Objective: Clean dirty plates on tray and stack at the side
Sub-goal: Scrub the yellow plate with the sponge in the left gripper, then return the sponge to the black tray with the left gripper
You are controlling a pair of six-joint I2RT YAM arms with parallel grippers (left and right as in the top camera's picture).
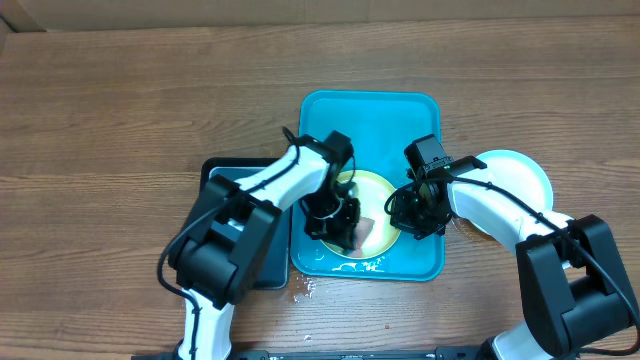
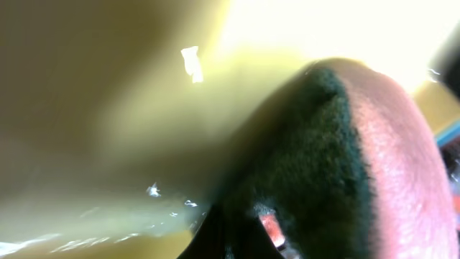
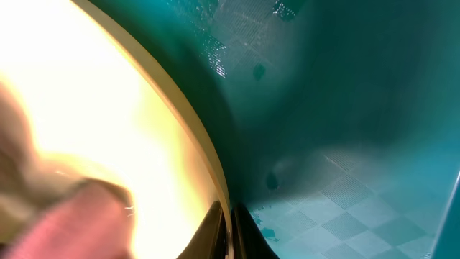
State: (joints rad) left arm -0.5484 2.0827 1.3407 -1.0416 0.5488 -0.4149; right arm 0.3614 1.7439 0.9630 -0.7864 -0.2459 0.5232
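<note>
A yellow-green rimmed plate [image 1: 378, 185] lies in the near half of the turquoise tray [image 1: 370, 110]. My left gripper [image 1: 340, 220] is shut on a pink sponge with a dark green scouring face [image 1: 368, 232] and presses it on the plate's near left part. The left wrist view shows the sponge [image 2: 345, 158] against the wet plate [image 2: 108, 108], fingers at the bottom [image 2: 237, 241]. My right gripper [image 1: 415, 215] is shut on the plate's right rim. The right wrist view shows its fingers [image 3: 228, 230] pinching the rim [image 3: 208, 165] over the tray floor [image 3: 345, 108]. A white plate [image 1: 520, 172] lies on the table to the right. A third plate is not visible.
A black tray [image 1: 215, 170] lies left of the turquoise tray, mostly under my left arm. Water drops [image 1: 305, 288] sit on the wooden table by the tray's near left corner. Small white specks [image 3: 267, 232] dot the tray floor.
</note>
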